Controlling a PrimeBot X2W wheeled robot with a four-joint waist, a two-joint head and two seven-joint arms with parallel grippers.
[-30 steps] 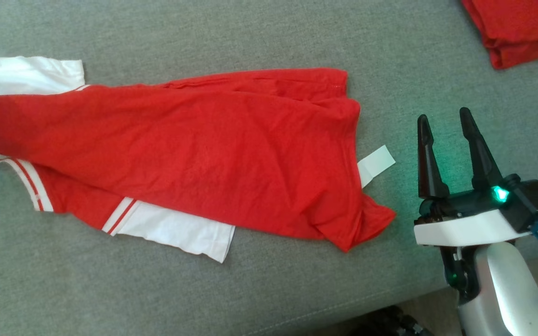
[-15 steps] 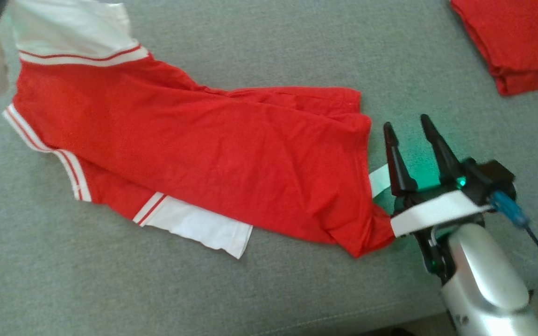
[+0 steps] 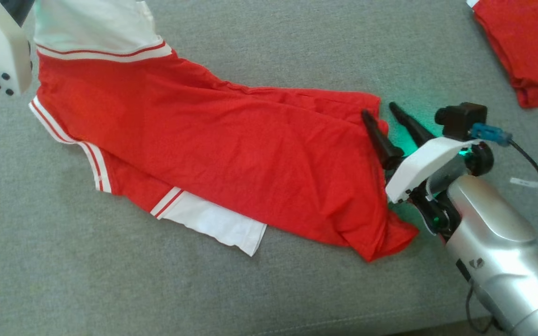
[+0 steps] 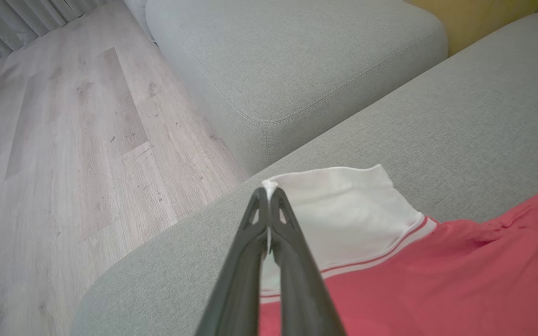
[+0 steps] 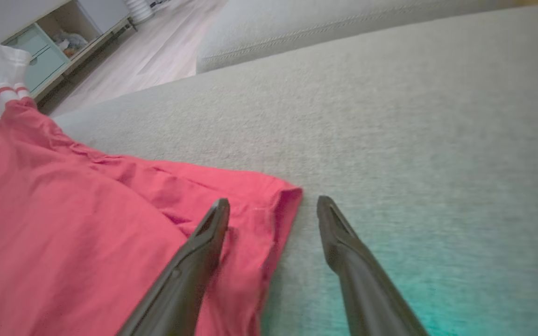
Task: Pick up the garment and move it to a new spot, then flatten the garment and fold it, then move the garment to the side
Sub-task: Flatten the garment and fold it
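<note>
Moved in leftward, my right tool [image 3: 379,109] straddles the right hem of the garment [image 3: 231,158], jaws wide, my left tool [image 4: 268,189] clamped on its white sleeve [image 4: 343,210], far left

Your head camera looks steeply down on the grey sofa seat [image 3: 269,46]. The right wrist camera sits low and close, the left one higher, both facing along it; all three share the red-and-white shirt [image 3: 231,158].

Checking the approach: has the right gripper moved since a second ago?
Yes. The right gripper has gone left, away from the folded red garment, and now straddles the hem of the red shirt.
</note>
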